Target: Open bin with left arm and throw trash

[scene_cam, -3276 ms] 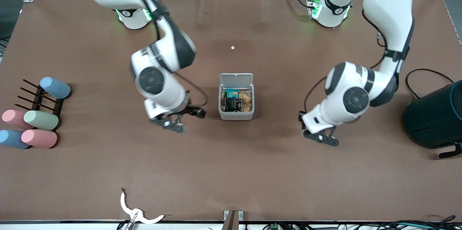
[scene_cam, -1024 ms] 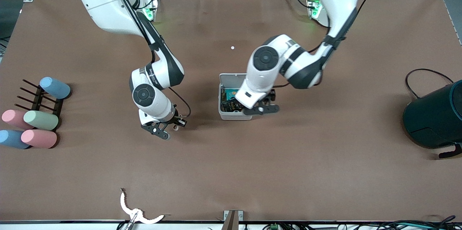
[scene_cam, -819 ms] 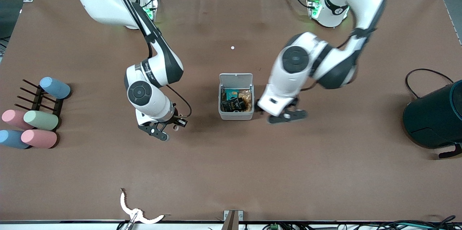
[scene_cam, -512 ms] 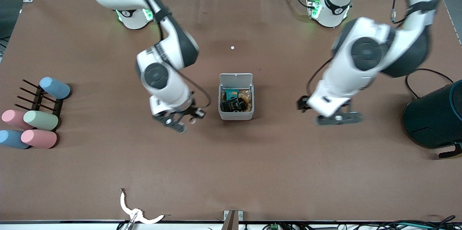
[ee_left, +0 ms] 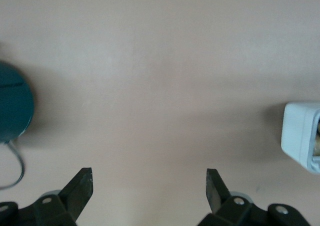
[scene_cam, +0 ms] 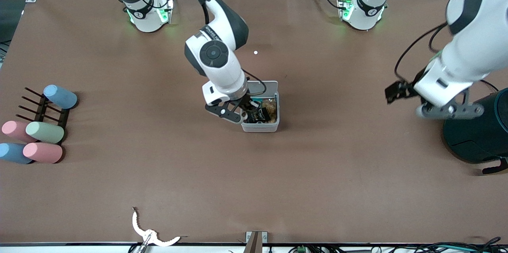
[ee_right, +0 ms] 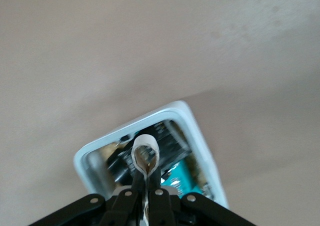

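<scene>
The right hand [ee_right: 145,183], pinched on a pale loop [ee_right: 145,153], hovers over the open bin [scene_cam: 260,126] to drop it; the left hand [ee_left: 150,183] rises spread wide, empty, near the dark cylinder [scene_cam: 480,134].

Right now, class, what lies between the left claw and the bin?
Only bare brown table: the front view shows nothing between the left claw and the bin; its wrist view agrees.

One bin [scene_cam: 260,127], five pastel cups [scene_cam: 44,132], one teal cylinder [scene_cam: 478,136] — two arms [scene_cam: 216,52].
</scene>
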Motion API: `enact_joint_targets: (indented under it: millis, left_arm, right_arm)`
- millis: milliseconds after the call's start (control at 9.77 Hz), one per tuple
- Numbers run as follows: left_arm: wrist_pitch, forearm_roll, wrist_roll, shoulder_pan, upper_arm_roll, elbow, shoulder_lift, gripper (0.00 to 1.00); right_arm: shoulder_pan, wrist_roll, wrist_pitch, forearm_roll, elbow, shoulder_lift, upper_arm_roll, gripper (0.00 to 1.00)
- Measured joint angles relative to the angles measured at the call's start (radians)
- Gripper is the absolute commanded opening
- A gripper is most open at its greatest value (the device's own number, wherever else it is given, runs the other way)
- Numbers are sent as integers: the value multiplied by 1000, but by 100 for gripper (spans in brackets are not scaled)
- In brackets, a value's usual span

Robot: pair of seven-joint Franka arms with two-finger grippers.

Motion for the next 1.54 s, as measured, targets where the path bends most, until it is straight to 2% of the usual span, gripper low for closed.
enact_joint_targets:
  millis: [102, 307, 512, 614, 717, 819, 921, 1024, 1126, 1535]
  left_arm:
    - [-41, -5, 15, -14, 39, -1, -46, 100]
    - [-71, -36, 78, -125, 227, -26, -124, 100]
    - [-72, -41, 166, -240, 403, -62, -157, 100]
    - [-67, -41, 195, -262, 448, -62, -155, 100]
    - [-55, -41, 203, -262, 454, -58, -149, 100]
    - [-41, -41, 204, -260, 450, -44, -139, 100]
    - [-32, -41, 205, -256, 448, -25, -132, 100]
    - [-30, -47, 206, -251, 447, -10, -130, 100]
    - [-30, -67, 206, -246, 448, 1, -130, 100]
    - [-31, -77, 204, -226, 447, 6, -128, 100]
  right_arm:
    - [21, 18, 30, 0, 1, 10, 0, 1]
    - [53, 29, 102, 0, 1, 48, 0, 2]
    - [67, 33, 124, 0, 3, 71, -1, 4]
    - [66, 33, 125, 0, 3, 74, -3, 4]
    - [65, 33, 125, 0, 3, 75, -7, 9]
    - [64, 33, 125, 0, 3, 75, -11, 20]
    - [64, 33, 125, 0, 3, 77, -13, 63]
    - [65, 33, 125, 0, 3, 80, -13, 64]
    - [68, 33, 126, 0, 3, 85, -12, 74]
    - [74, 33, 129, 0, 13, 90, -12, 75]
